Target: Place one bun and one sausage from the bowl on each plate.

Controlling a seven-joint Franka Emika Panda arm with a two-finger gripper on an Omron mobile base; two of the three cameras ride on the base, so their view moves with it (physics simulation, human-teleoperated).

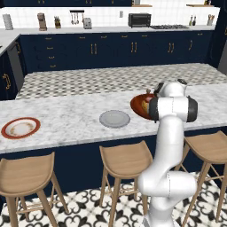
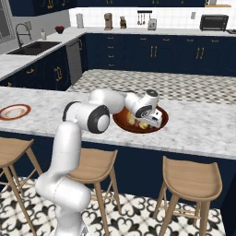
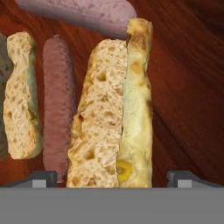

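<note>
The dark orange-red bowl (image 2: 119, 122) stands on the marble counter, and my gripper (image 2: 149, 124) reaches down into it. In the hand view my gripper (image 3: 114, 179) is open, with its fingertips (image 3: 41, 178) on either side of a split bun (image 3: 111, 118) that lies on the bowl's floor (image 3: 188, 78). A sausage (image 3: 57, 105) lies just left of that bun, then a second bun (image 3: 21, 96). Another sausage (image 3: 78, 13) lies across the top. The grey plate (image 1: 115, 119) sits left of the bowl (image 1: 138, 106), and the red-rimmed plate (image 1: 20, 128) is far left.
Three wooden stools (image 1: 125, 159) stand under the counter's front edge. My own white arm (image 1: 170, 108) covers the right part of the bowl in the left base view. Dark blue cabinets and a second counter lie behind.
</note>
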